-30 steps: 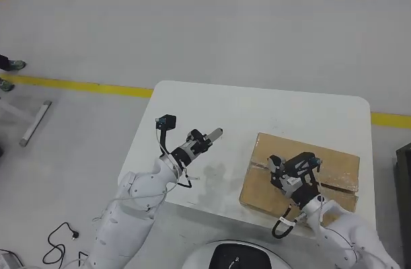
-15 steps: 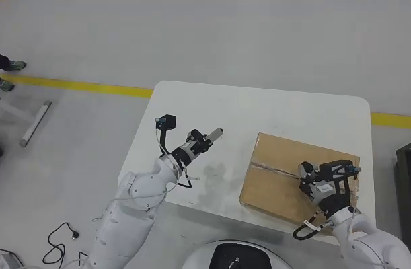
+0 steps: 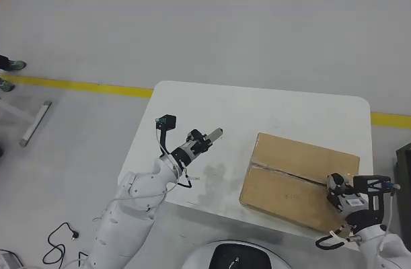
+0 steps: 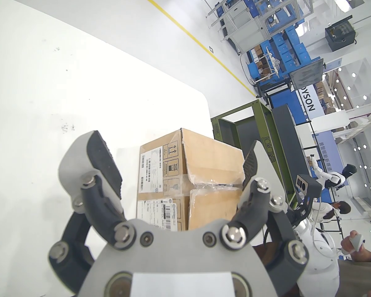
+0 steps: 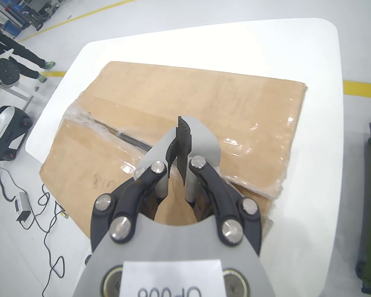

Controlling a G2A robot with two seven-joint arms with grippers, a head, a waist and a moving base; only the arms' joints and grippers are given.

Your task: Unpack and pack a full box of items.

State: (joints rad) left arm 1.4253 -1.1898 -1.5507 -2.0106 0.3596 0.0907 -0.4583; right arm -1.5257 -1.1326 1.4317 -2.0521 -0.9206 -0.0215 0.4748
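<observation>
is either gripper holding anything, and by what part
Nothing is held. The left gripper is open over the table; the right gripper is shut empty above the cardboard box.

Closed right gripper above taped box

**Tan box, white table**

We are seeing a tan cardboard box wearing glossy clear tape and white labels printed black, on a white table. Beyond the box, a yellow line is striping the grey floor.
</observation>
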